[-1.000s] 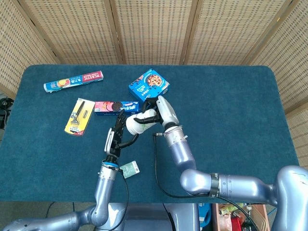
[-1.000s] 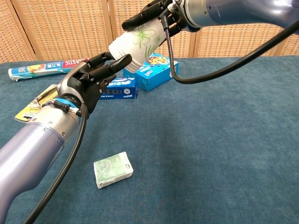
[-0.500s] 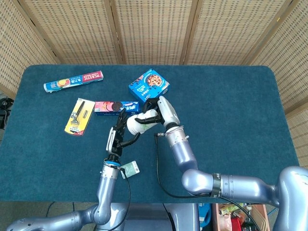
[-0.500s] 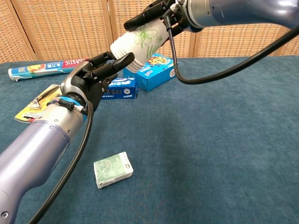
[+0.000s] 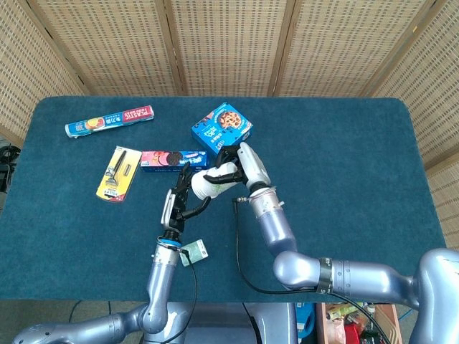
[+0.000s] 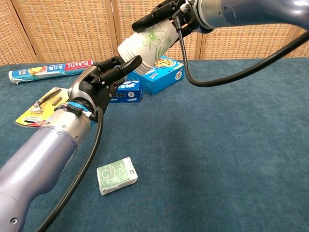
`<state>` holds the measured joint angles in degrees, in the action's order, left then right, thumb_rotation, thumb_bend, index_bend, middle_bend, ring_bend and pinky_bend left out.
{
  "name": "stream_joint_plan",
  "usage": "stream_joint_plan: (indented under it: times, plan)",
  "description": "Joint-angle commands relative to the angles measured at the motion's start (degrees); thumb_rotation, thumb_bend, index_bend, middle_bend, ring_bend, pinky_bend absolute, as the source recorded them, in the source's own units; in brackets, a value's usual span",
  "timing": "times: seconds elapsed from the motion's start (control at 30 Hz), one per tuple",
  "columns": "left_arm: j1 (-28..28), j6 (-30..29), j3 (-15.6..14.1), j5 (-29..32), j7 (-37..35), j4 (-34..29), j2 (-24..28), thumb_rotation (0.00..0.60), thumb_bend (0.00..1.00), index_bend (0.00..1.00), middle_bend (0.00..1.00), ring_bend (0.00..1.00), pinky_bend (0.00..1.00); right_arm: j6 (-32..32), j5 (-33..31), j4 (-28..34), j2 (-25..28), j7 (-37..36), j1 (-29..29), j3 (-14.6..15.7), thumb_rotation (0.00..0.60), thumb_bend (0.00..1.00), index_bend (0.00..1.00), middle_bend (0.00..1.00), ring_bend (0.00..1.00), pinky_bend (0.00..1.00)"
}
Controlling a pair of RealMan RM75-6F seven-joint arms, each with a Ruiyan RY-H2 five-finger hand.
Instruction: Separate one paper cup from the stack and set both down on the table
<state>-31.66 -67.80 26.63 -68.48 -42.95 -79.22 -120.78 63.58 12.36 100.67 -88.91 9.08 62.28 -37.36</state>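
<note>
Gripping, right hand: fingers wrapped round the cup stack, upper centre.
Left hand: fingers spread, at the stack's rim, holding nothing.

The right hand wraps the paper cup stack near its base, so the stacked rims show in the chest view, but the number of nested cups cannot be told. The top edge of that view cuts off the right hand's upper side. Whether the left hand's fingertips touch the stack's rim or sit just short of it cannot be judged in either view. The left hand covers part of the dark blue cookie box behind it. Print on the small green packet is too small to read.
</note>
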Motion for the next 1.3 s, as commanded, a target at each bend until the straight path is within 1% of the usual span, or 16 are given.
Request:
stream_joint_plan:
  times: [0.03, 0.13, 0.37, 0.53, 0.6, 0.87, 1.1, 1.3]
  plan:
    - [-0.12, 0.11, 0.08, -0.04, 0.02, 0.14, 0.01, 0.6, 0.39, 0.67, 0.0, 0.0, 0.0, 0.01, 0.03, 0.09, 0.15, -0.01, -0.09, 0.02, 0.6, 0.28, 0.77, 0.68, 0.55, 0.8]
    - [-0.33, 0.47, 0.38, 0.1, -0.11, 0.19, 0.07, 0.6, 0.42, 0.67, 0.0, 0.0, 0.0, -0.06, 0.19, 0.28, 0.36, -0.15, -0.3, 0.07, 0.6, 0.28, 0.77, 0.68, 0.55, 0.8]
    - [-0.6, 0.94, 0.3, 0.15, -0.02, 0.45, 0.05, 0.6, 0.42, 0.67, 0.0, 0.0, 0.0, -0.32, 0.33, 0.47, 1.0, -0.58, -0.87, 0.07, 0.6, 0.28, 0.77, 0.68, 0.55, 0.8]
    - [0.01, 0.13, -0.32, -0.12, 0.14, 0.29, 0.1, 0.6, 0.48, 0.67, 0.0, 0.0, 0.0, -0.53, 0.43, 0.58, 1.6, -0.96, -1.16, -0.25, 0.6, 0.28, 0.77, 0.68, 0.55, 0.8]
    - [0.04, -0.09, -0.2, 0.06, 0.4, 0.49, -0.1, 0.6, 0.49, 0.67, 0.0, 0.0, 0.0, -0.61, 0.51, 0.74, 1.74, -0.99, -1.21, -0.2, 0.6, 0.28, 0.77, 0.68, 0.55, 0.8]
    - [-0.52, 0.34, 0.26, 0.15, 0.66, 0.53, -0.41, 0.6, 0.49, 0.67, 0.0, 0.0, 0.0, -0.7, 0.51, 1.16, 1.99, -1.3, -1.38, 0.05, 0.6, 0.28, 0.77, 0.68, 0.55, 0.8]
    - [-0.84, -0.36, 1.23, 1.11, 1.95, 1.38, -1.44, 0.6, 0.49, 0.67, 0.0, 0.0, 0.0, -0.61, 0.64, 1.54, 2.22, -1.51, -1.4, 0.08, 0.6, 0.28, 0.77, 0.68, 0.55, 0.8]
    - [-1.37, 0.51, 1.31, 1.29, 2.34, 2.03, -1.55, 0.6, 0.49, 0.67, 0.0, 0.0, 0.0, -0.66, 0.8, 1.71, 2.19, -1.66, -1.4, 0.37, 0.6, 0.28, 0.77, 0.68, 0.55, 0.8]
